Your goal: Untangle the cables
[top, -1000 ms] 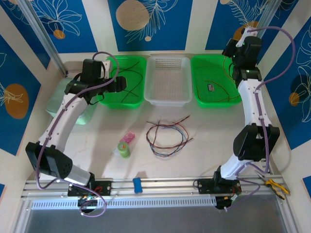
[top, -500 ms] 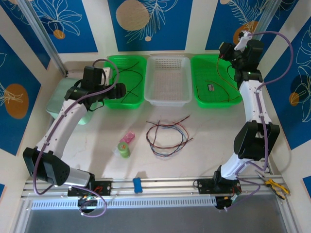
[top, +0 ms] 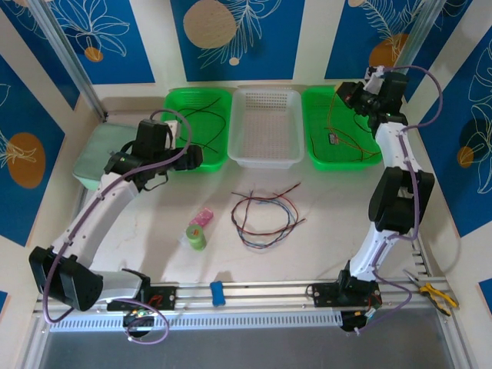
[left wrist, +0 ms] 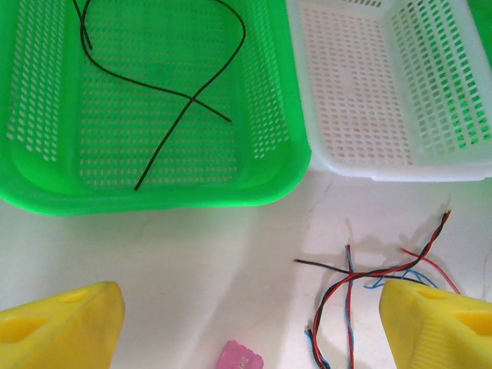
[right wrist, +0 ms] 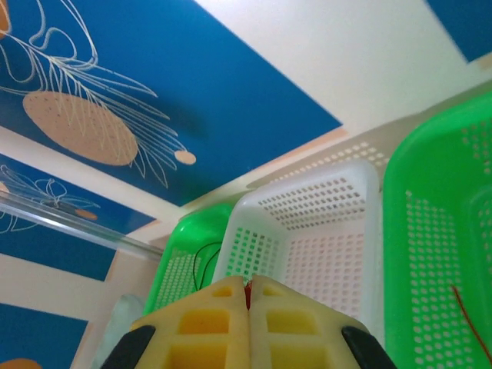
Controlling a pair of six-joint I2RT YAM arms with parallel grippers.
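At centre, thin red, black and blue-grey insulated cables (left wrist: 350, 278) look light and limp — pinch a free end; left gripper (left wrist: 250, 307) spread, right gripper (right wrist: 247, 288) pinching a red strand (top: 330, 119).

The left gripper (top: 193, 156) is wide open, left of the white basket (top: 267, 161). The right gripper (top: 347, 94), opposite, pinches a red cable (right wrist: 247, 287).

In the left wrist view, the bottom edge is cutting off both yellow left fingers (left wrist: 61, 323), the pink object (left wrist: 242, 357) and the lower part of the tangled cables (left wrist: 361, 280) on the table (left wrist: 192, 254). In the right wrist view, the closed right fingers (right wrist: 204, 323) are hiding nearly all of a red cable (right wrist: 247, 287) pinched between them. From above, a small dark item (top: 333, 138) in the right green basket (top: 346, 163) is showing too small to identify.
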